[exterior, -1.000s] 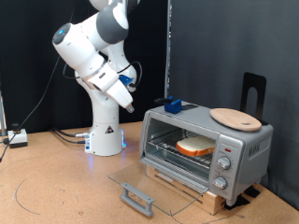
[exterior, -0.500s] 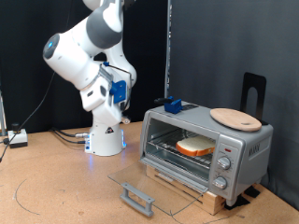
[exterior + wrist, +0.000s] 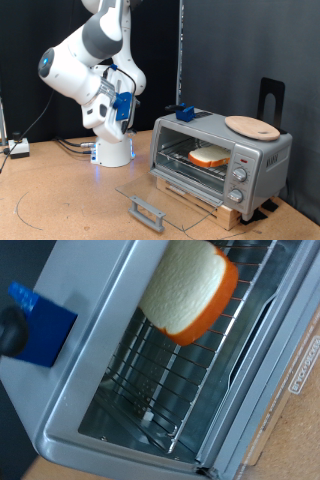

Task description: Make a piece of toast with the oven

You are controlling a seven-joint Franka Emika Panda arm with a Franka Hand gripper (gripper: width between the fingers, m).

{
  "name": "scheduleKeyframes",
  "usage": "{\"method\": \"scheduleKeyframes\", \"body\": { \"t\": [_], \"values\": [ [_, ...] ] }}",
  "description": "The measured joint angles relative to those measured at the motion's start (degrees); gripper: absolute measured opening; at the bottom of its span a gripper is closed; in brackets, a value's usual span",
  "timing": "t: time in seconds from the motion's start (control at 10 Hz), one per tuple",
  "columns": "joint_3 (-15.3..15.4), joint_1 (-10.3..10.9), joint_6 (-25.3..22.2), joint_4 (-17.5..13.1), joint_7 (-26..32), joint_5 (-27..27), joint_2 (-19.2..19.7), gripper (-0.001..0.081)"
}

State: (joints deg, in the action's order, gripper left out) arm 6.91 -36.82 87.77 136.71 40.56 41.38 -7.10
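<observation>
Toast: your pale, squarish slice of bread with a golden-brown crust [image 3: 208, 156] lies flat on the wire rack [image 3: 170, 360] inside the oven.
Oven: the small boxy silver toaster oven [image 3: 220, 160] sits at the exterior view's right, glass drop-down door [image 3: 160, 198] lying fully open.
On top: a round light wooden plate [image 3: 252, 126] and a small blue object [image 3: 185, 113].
Gripper: whether it is open cannot be told from either view, but it carries nothing; the white arm [image 3: 90, 75] hangs well apart from the oven.
Progress: loading looks done; by my reading, door closing and heating remain.
</observation>
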Motion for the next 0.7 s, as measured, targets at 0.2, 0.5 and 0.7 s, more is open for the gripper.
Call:
{"method": "scheduleKeyframes", "body": {
  "t": [0.2,0.5,0.7],
  "values": [
    [-1.07,-1.04,-0.34,-2.98,-3.78,-1.00,4.99,0.0809],
    [-2.43,-2.24,0.61,-6.84,-3.77,-6.69,11.18,0.0809],
    [-3.55,-3.07,0.88,-8.96,-3.25,-9.11,14.89,0.0809]
  ]
}}
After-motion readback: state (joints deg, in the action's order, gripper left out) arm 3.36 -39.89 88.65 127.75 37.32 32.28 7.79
